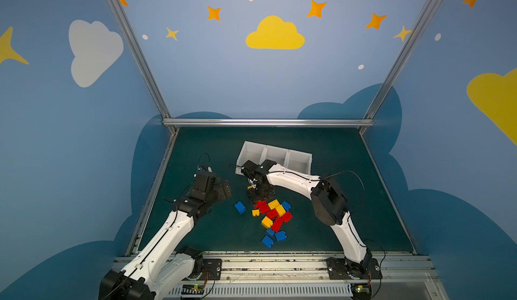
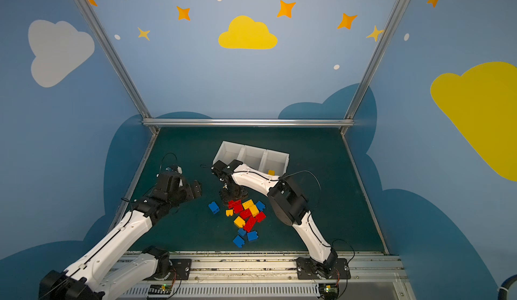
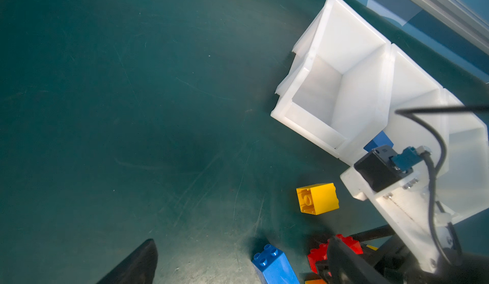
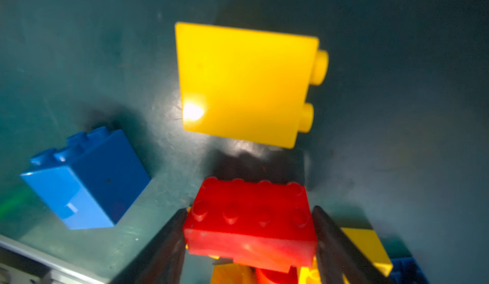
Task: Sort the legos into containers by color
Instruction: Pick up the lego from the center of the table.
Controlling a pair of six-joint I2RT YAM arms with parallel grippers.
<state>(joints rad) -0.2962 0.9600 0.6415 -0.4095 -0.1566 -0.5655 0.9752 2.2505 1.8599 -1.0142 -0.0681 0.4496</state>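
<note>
Picking step: the right hand (image 4: 250, 209) clamps a red brick (image 4: 250, 232) at the edge of the pile (image 1: 272, 217) nearest the bins (image 1: 288, 151). The left hand (image 1: 225, 191) hangs released off the bins' end. Next, likely: lift clear and carry it to the empty end bin.

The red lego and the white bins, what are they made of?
The red lego looks like hard, glossy plastic; light glints off its smooth studs. The white bins seem matte, slightly see-through plastic; thin walls glow softly without sharp shine.
</note>
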